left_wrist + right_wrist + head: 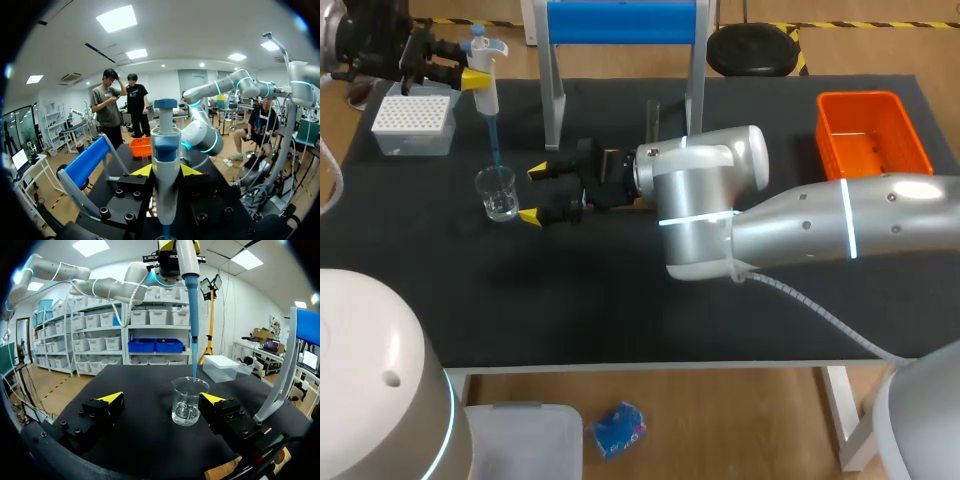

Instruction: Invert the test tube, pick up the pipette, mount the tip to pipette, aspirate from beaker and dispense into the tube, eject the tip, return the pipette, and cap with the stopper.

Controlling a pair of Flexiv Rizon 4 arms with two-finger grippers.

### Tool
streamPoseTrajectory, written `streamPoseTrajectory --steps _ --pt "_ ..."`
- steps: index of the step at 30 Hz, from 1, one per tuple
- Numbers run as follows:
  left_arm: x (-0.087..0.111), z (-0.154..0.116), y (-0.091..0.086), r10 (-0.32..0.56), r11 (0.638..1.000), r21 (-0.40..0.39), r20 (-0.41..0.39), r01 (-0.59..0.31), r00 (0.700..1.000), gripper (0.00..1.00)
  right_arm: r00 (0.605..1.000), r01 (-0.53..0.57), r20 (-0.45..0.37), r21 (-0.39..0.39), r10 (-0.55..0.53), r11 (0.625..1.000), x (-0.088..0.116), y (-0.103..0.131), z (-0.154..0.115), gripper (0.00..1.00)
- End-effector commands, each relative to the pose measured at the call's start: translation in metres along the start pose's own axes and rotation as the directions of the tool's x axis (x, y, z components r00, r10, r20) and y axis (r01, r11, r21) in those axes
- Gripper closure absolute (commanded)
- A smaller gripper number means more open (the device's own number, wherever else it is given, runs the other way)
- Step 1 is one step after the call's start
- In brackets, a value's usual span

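A: Whereabouts of pipette?
B: Upright, clamped in left fingers, tip pointing straight down at mouth of beaker on tabletop
A: And right fingers?
B: Apart, empty, beaker just ahead

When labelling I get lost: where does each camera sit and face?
Head: above and behind the table, looking down; both arms show.
Left wrist: on the left arm, facing the blue rack; left fingers hold the pipette.
Right wrist: on the right arm, facing the beaker; right fingers open.
Shared: head and right wrist show pipette over beaker.
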State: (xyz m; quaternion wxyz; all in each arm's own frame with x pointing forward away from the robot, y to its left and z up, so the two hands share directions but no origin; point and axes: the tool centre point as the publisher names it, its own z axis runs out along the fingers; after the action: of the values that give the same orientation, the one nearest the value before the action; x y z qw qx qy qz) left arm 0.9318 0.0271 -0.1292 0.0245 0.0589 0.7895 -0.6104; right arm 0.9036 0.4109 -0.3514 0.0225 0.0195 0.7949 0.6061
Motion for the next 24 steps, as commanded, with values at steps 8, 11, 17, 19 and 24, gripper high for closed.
streamPoseTrajectory --steps 8,11,17,19,24 --pt "-0.001 0.007 0.007 0.021 1.0 -0.019 0.005 -0.021 1.0 1.0 1.0 0.001 0.001 0.001 -0.001 1.0 0.0 0.0 0.0 0.0" --pt "-0.002 0.008 0.01 0.03 0.999 -0.016 0.011 -0.03 0.999 1.0 1.0 0.001 0.001 0.001 -0.001 1.0 0.0 0.0 0.0 0.0" --pt "-0.001 0.005 0.016 0.053 0.999 -0.014 0.027 -0.053 0.998 1.0 1.0 0.001 0.001 0.001 -0.001 1.0 0.0 0.0 0.0 0.0" --pt "0.0 0.004 0.019 0.047 0.999 -0.011 0.032 -0.046 0.998 1.0 1.0 0.001 0.001 0.001 -0.001 1.0 0.0 0.0 0.0 0.0" --pt "0.002 0.003 0.026 0.039 0.999 -0.008 0.034 -0.039 0.999 1.0 1.0 0.001 0.001 0.001 -0.001 1.0 0.0 0.0 0.0 0.0"
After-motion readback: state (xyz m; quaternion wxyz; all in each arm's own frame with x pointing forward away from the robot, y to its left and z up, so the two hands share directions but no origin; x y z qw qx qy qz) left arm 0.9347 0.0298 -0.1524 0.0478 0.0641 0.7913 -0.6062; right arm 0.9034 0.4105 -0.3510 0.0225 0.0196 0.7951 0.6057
